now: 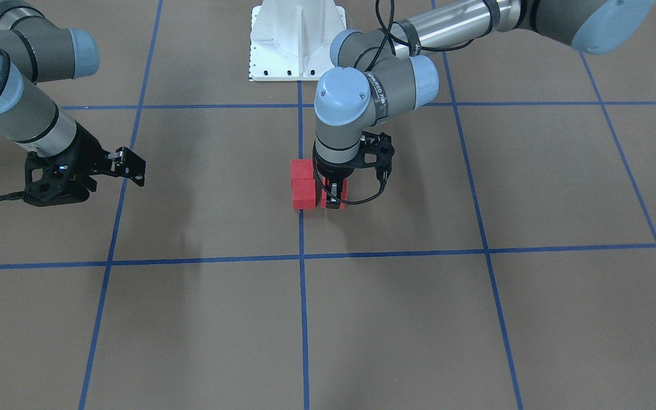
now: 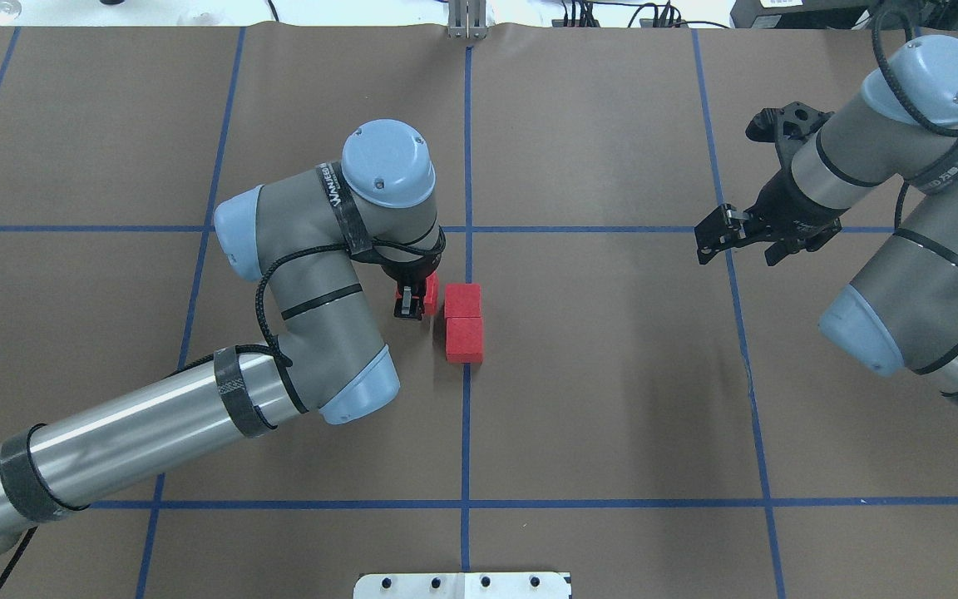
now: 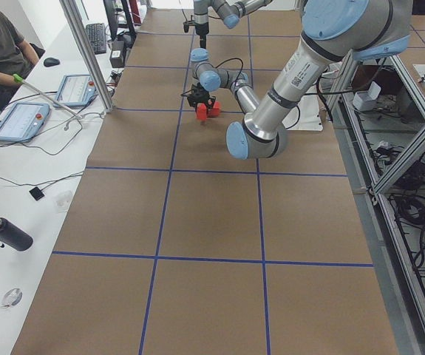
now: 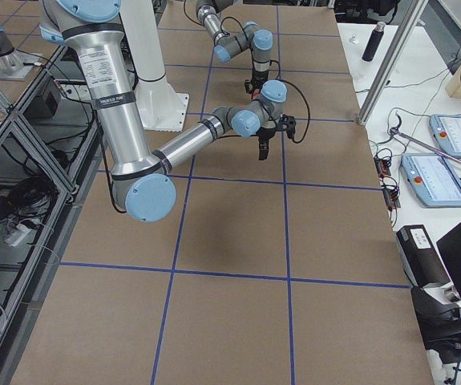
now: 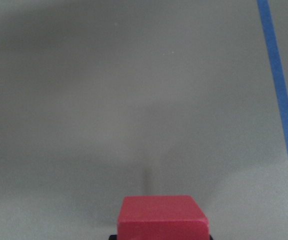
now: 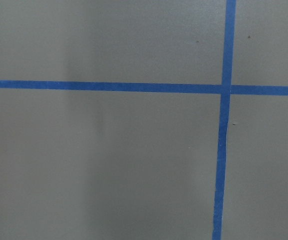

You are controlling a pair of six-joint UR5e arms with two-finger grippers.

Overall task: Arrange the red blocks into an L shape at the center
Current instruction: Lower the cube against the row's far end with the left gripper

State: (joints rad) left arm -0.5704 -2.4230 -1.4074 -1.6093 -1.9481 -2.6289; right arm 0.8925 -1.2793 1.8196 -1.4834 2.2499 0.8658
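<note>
Two arms over a brown bench [image 2: 612, 374] gridded in blue tape. Right tool [image 2: 710, 240] hanging well apart at 3 o'clock of the center [image 2: 466, 391]; wide open. Left tool [image 2: 414, 301] clamped on the held block [image 2: 430, 293], one of three red blocks, just at 9 o'clock of the far block [image 2: 463, 300]. Far block touching the near block [image 2: 465, 339] at its 6 o'clock, both on the central line. Probably light, stiff, not fragile; best pinched across opposite flat faces. Small plain cubes, matte red.
</note>
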